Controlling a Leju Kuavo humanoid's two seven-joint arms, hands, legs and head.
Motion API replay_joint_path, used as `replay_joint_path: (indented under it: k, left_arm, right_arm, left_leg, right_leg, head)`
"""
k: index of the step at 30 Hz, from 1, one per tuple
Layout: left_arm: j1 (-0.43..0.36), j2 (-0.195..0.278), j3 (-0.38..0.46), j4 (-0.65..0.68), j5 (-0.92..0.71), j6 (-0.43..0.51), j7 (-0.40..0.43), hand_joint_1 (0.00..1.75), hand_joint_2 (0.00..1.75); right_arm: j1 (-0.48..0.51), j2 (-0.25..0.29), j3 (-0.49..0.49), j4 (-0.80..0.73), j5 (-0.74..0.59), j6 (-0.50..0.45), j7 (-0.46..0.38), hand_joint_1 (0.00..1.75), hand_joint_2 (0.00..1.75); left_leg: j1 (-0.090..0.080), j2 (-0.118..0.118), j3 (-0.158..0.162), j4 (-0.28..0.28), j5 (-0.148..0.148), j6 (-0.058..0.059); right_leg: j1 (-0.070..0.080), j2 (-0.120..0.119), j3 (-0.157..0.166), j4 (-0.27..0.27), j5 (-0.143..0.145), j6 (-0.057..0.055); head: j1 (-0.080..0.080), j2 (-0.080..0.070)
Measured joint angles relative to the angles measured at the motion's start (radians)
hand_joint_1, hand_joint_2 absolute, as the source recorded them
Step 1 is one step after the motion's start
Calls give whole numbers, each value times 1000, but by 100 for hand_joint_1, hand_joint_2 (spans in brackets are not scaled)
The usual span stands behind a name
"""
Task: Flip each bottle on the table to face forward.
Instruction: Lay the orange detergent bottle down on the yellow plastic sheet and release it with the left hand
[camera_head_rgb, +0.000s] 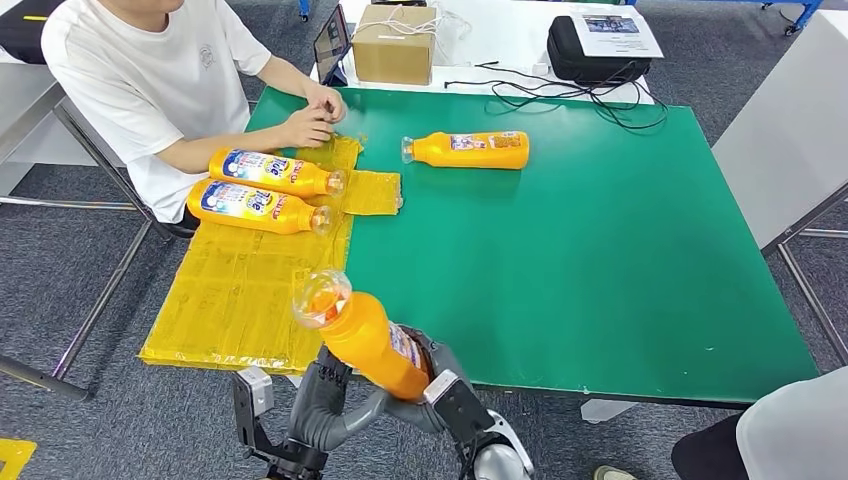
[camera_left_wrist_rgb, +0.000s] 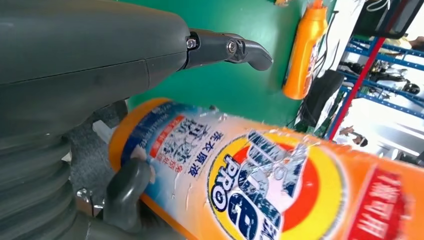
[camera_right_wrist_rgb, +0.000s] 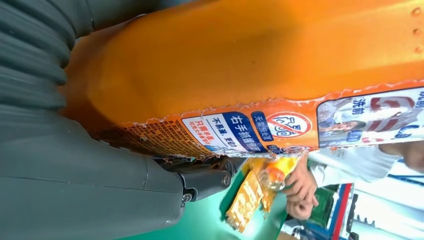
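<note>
Overhead, the right hand held one orange plastic detergent bottle with a clear cap (camera_head_rgb: 365, 335) just off the near edge of the green table (camera_head_rgb: 600, 260), cap tilted up toward the table. The left hand (camera_head_rgb: 318, 400) was open beside its base on one side and the right hand (camera_head_rgb: 455, 400) clasped the other side. On the yellow plastic sheet (camera_head_rgb: 240, 290) at the table's left end lay two more orange bottles (camera_head_rgb: 270, 188), blue labels up, side by side. A fourth orange bottle (camera_head_rgb: 468, 149) lay alone farther across the table. A person in a white shirt (camera_head_rgb: 150, 80) sat at the table's far left corner, hands on the sheet.

At the left wrist, the grey thumb (camera_left_wrist_rgb: 125, 192) was over the held bottle's blue and yellow front label (camera_left_wrist_rgb: 260, 190), a dark finger (camera_left_wrist_rgb: 235, 50) arching above it.

At the right wrist, the hand (camera_right_wrist_rgb: 100, 190) was clamped on the bottle's plain orange back (camera_right_wrist_rgb: 250, 65), beside the small-print label.
</note>
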Motion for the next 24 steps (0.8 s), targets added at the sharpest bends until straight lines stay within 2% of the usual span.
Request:
replay_joint_path:
  k: [11,22,23,24]
  left_arm:
    - [-17,8,-29,-50,-3,41,-35,0,175]
    - [-56,8,-22,-38,74,-7,-5,3,175]
    - [-57,8,-21,-35,77,-11,-4,37,175]
    - [-59,8,-20,-33,79,-14,-3,80,175]
  right_arm:
    - [-59,1,118,61,4,28,-9,175,175]
    - [-121,-4,162,117,-26,44,-16,175,175]
    - [-122,-5,163,117,-28,45,-16,175,175]
    - [-123,-6,165,118,-31,46,-15,175,175]
  left_leg:
    - [0,0,0,0,0,0]
    - [0,0,0,0,0,0]
    - [0,0,0,0,0,0]
    - [0,0,0,0,0,0]
  right_leg:
    - [0,0,0,0,0,0]
    - [0,0,-1,0,0,0]
    - [0,0,-1,0,0,0]
    - [0,0,-1,0,0,0]
  head:
    - [0,0]
    - [0,0]
    - [0,0]
    - [0,0]
